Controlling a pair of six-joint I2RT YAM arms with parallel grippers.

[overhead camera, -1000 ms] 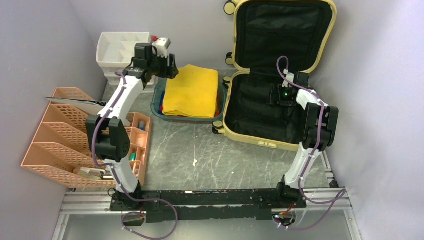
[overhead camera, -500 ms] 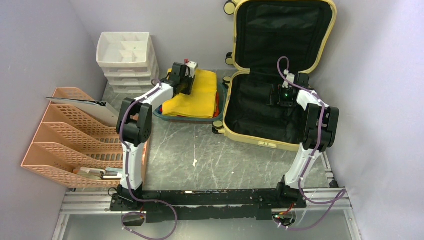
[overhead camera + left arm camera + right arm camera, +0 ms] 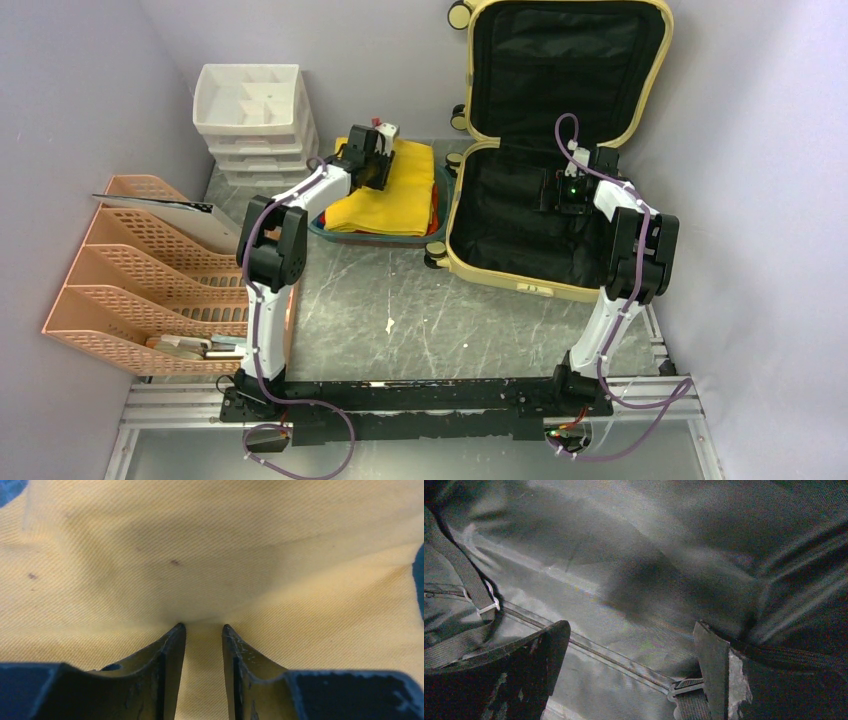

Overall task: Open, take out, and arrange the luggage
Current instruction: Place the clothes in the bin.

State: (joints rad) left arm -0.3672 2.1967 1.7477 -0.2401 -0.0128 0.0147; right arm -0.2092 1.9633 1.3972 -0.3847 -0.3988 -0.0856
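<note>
the luggage (image 3: pixel 508 274) lies wide open at the far right of the table, base flat, lid propped upright against the back wall, so opening is done, i'd say. my right gripper (image 3: pixel 631 626) hangs inside the base with its fingers spread wide apart and nothing between them. under it i see only black lining (image 3: pixel 659 555) and a strap (image 3: pixel 459 565), and the overhead view shows nothing else in either half. taking out looks finished, or very near it.

over to my left gripper (image 3: pixel 202 627): it's down on the yellow cloth (image 3: pixel 395 195), fingers drawn close together with a small open gap between the tips and no cloth pinched there. that cloth sits on top of the pile in the teal tray (image 3: pixel 372 237), just left of the luggage, with red and blue edges peeking out beneath. so arranging is the step in hand. as i judge it, what's left is squaring this yellow piece on the pile, or moving it to its place.
</note>
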